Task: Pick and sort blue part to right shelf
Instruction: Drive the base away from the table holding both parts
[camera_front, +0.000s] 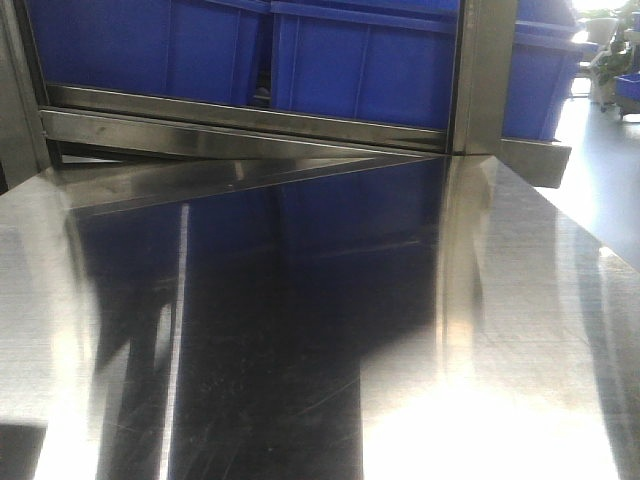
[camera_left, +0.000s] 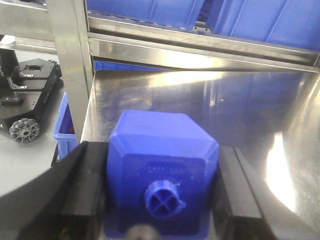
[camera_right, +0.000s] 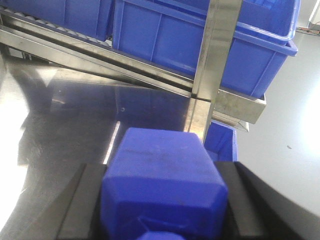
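- Left jaws clamped on a blue part (camera_left: 162, 150), cap knob at 6 o'clock.
- Right jaws clamped on its twin (camera_right: 160, 175); right shelf (camera_right: 222, 65) at 12 o'clock.

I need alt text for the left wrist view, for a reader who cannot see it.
The left gripper holds a blue part between its black fingers, cap knob toward the camera. Behind it are a steel table and a shelf rail with blue bins.

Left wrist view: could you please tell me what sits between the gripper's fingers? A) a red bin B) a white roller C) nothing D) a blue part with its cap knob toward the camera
D: the blue part sits between the left gripper's fingers, knob facing the lens.
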